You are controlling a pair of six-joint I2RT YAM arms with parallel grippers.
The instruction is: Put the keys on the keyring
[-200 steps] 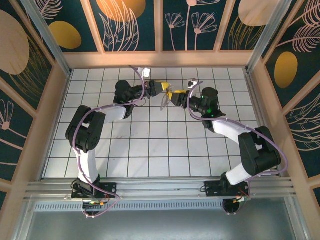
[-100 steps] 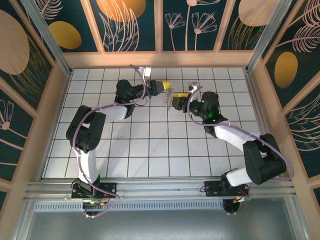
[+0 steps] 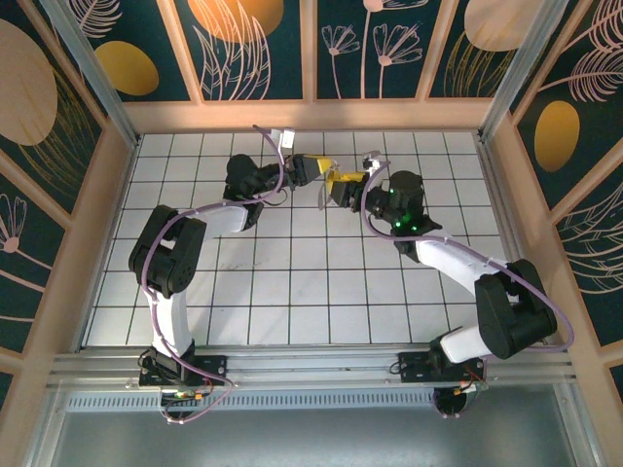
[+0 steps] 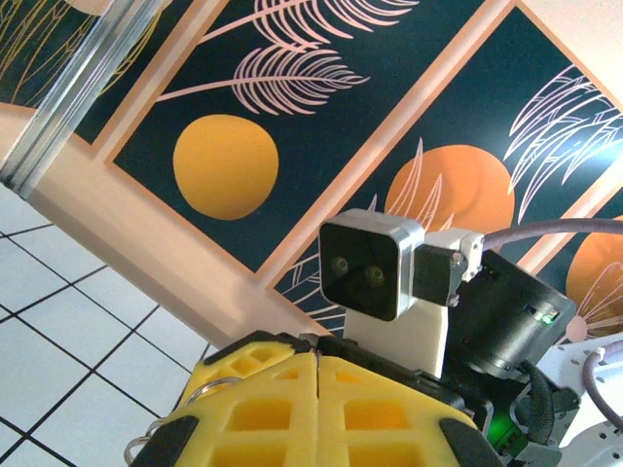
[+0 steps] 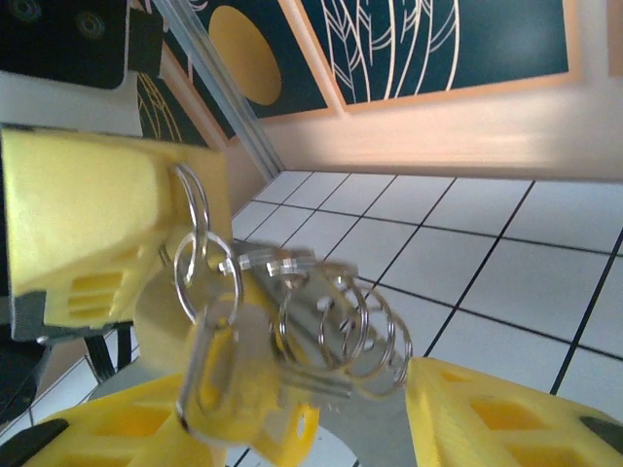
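My left gripper (image 3: pixel 316 167) is shut on the keyring (image 5: pixel 191 208), a thin steel loop pinched edge-on between its yellow pads (image 4: pixel 258 413). In the left wrist view part of the loop (image 4: pixel 201 391) sticks out left of the pads. A chain of several steel rings (image 5: pixel 343 321) runs from it. A key (image 5: pixel 208 377) with a yellowish head hangs from it, blurred. My right gripper (image 3: pixel 334 187) faces the left one tip to tip, above the floor. Its jaws (image 5: pixel 365 420) stand partly apart around a flat grey plate that spans the gap.
The white tiled floor (image 3: pixel 292 272) lies below both grippers. Patterned panel walls (image 3: pixel 311 58) stand close behind them, with a wooden ledge at their foot. The right arm's camera block (image 4: pixel 372 263) sits right in front of the left gripper.
The right gripper dipped slightly, then came back up and left toward the left gripper, and its elbow shifted right. The hanging rings swung. The left arm stayed put.
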